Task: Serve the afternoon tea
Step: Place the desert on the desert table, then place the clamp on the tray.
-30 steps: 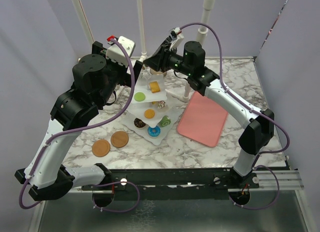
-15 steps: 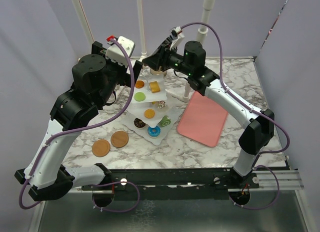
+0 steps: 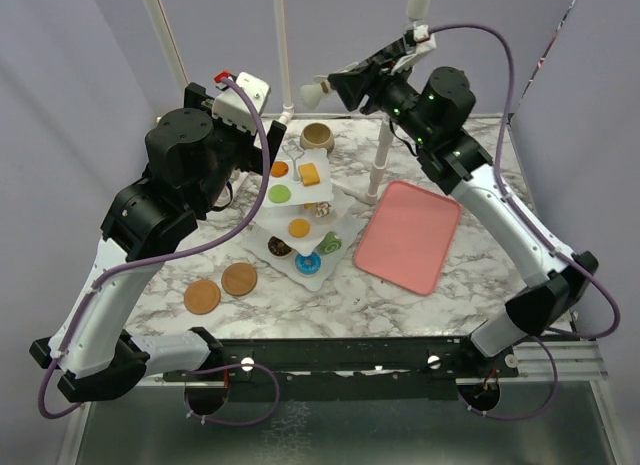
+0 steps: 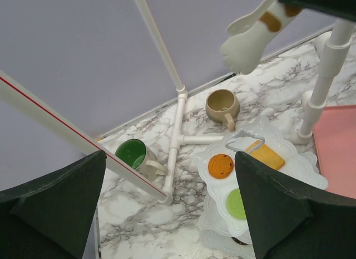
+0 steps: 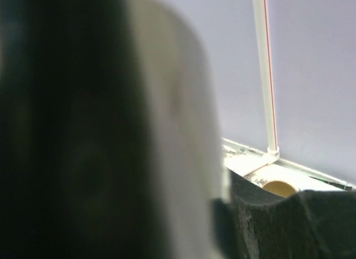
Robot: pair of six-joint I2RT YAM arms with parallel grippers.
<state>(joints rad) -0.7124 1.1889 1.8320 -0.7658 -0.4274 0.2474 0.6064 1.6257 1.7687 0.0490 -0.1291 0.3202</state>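
Right end effector (image 3: 343,84): lifted clear, above and behind the three-tier stand (image 4: 300,165); grips tongs (image 4: 247,44), now empty. Orange pastry (image 3: 280,169): newly placed on stand's top tier. Left end effector (image 4: 169,214): wide open, empty, left of stand. Brown discs (image 3: 202,297) before stand probably coasters for the mugs.

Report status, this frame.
Left end effector open, empty, near tiered stand. Right end effector gripping white tongs, raised. Green-lined mug, tan mug untouched. White pipe frame between mugs.

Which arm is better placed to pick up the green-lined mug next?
Left. Its gripper is open and empty, with the green-lined mug in front of it. The right gripper is up in the air, holding the tongs.
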